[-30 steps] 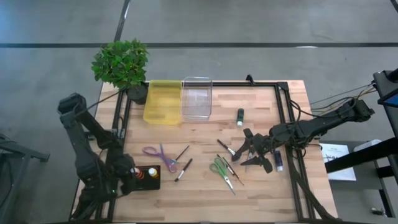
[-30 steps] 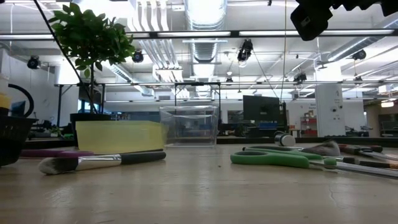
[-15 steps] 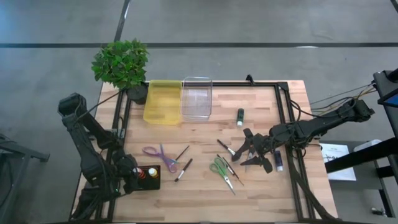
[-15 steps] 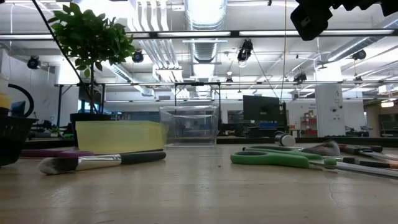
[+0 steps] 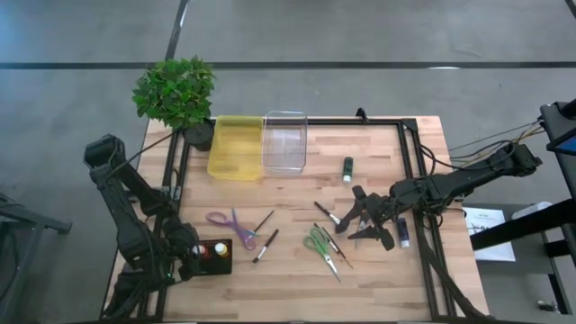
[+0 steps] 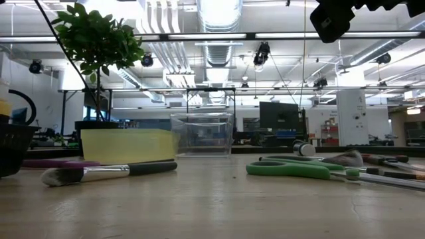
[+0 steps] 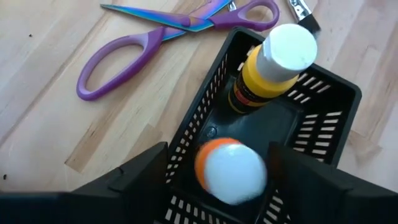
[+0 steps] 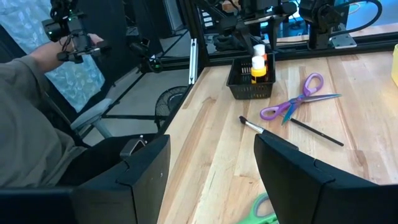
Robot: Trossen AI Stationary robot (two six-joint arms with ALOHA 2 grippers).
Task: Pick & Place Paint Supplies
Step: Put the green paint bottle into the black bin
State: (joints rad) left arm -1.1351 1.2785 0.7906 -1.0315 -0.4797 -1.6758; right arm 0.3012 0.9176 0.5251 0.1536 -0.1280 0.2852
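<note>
A black basket (image 5: 213, 256) stands at the table's near left and holds a yellow bottle (image 7: 270, 68) and an orange bottle (image 7: 230, 171), both upright with white caps. My left gripper (image 7: 217, 180) is open above the basket, a finger on either side of the orange bottle; I cannot tell whether one touches it. My right gripper (image 5: 362, 221) is open and empty, above the table right of centre. A green bottle (image 5: 347, 167) and a purple bottle (image 5: 402, 233) lie on the table. Several dark brushes (image 5: 265, 244) (image 5: 263, 221) (image 5: 326, 214) lie near the middle.
Purple scissors (image 5: 232, 227) lie right of the basket and green scissors (image 5: 322, 247) near my right gripper. A yellow bin (image 5: 236, 147) and a clear bin (image 5: 284, 141) stand at the far edge beside a potted plant (image 5: 175, 90). A person's hand (image 8: 68, 37) shows beyond the table.
My left arm has shifted slightly by the basket, its gripper drawing a little toward the table's left edge, so that more of the orange bottle shows in the high view. The bottles stay upright in the basket.
</note>
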